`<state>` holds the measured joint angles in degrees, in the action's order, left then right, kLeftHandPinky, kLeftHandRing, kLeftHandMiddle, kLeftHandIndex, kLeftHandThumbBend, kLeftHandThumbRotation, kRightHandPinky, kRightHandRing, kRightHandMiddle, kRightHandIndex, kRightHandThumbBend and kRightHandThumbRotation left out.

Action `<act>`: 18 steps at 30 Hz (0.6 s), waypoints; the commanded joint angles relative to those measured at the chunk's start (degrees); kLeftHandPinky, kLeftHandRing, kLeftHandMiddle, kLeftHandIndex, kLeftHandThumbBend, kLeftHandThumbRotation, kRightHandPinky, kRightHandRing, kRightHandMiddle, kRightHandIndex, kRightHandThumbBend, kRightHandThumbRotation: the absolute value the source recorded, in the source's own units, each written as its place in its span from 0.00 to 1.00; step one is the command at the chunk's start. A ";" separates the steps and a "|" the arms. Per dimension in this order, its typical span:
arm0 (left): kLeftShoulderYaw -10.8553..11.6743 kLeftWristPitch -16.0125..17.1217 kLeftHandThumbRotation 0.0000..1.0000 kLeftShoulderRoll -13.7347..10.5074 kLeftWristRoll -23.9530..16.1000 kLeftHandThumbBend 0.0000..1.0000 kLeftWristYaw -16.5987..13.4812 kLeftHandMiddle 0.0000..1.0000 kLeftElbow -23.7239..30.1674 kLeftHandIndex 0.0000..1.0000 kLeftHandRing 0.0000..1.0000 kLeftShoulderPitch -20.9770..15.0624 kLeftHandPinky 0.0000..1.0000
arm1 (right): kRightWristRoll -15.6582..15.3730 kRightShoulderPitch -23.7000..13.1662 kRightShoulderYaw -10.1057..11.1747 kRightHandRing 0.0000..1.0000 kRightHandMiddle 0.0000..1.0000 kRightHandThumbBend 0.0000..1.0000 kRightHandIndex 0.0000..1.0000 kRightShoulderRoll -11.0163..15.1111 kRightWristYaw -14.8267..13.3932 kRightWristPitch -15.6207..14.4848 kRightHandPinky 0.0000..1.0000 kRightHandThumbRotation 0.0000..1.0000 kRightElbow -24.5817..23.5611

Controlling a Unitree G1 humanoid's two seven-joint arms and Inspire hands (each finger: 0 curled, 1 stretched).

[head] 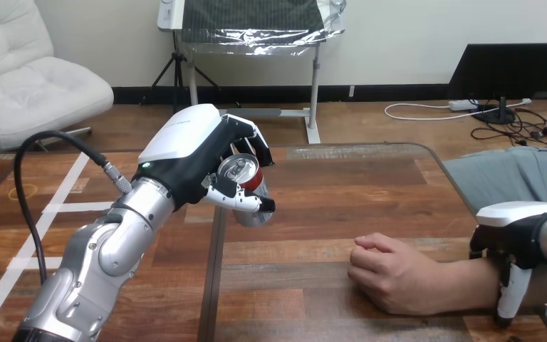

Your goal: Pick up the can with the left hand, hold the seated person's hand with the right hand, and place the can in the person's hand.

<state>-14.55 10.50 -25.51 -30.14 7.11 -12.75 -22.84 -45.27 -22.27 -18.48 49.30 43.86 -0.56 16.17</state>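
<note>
My left hand (185,153) is raised above the table's left part, its fingers and thumb curled round a red can (242,173). The can is tilted so that its silver top faces me. The person's hand (388,274) rests on the table at the lower right as a loose fist, knuckles toward the can and apart from it. My right hand (516,231) sits over the person's forearm (463,285) near the right edge. Its thumb reaches down the near side of the forearm and its fingers wrap the far side.
The wooden table (342,185) has a dark rim that curves at its far right corner. A seam runs down the tabletop just below the can. Bare tabletop lies between the can and the person's hand.
</note>
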 commanded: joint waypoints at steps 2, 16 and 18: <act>1.83 -0.19 0.00 0.23 0.01 0.58 -1.28 0.47 1.86 0.51 0.39 -3.70 0.33 | 0.39 -0.99 -2.24 0.42 0.51 0.73 0.61 -3.03 -0.13 -0.19 0.35 0.00 1.72; 1.89 -0.26 0.00 0.17 0.17 0.58 -1.15 0.47 1.71 0.51 0.39 -3.68 0.33 | 1.33 0.38 -2.96 0.51 0.58 0.70 0.53 -3.62 0.40 -1.71 0.39 0.00 2.24; 1.87 -0.24 0.00 0.15 0.19 0.58 -1.12 0.47 1.66 0.51 0.39 -3.69 0.33 | 1.68 0.63 -2.96 0.52 0.59 0.69 0.52 -3.56 0.40 -1.37 0.41 0.00 2.25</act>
<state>-14.55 10.37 -25.51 -30.14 7.11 -12.76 -22.84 -45.26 -22.44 -19.89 48.59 43.84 -1.98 16.63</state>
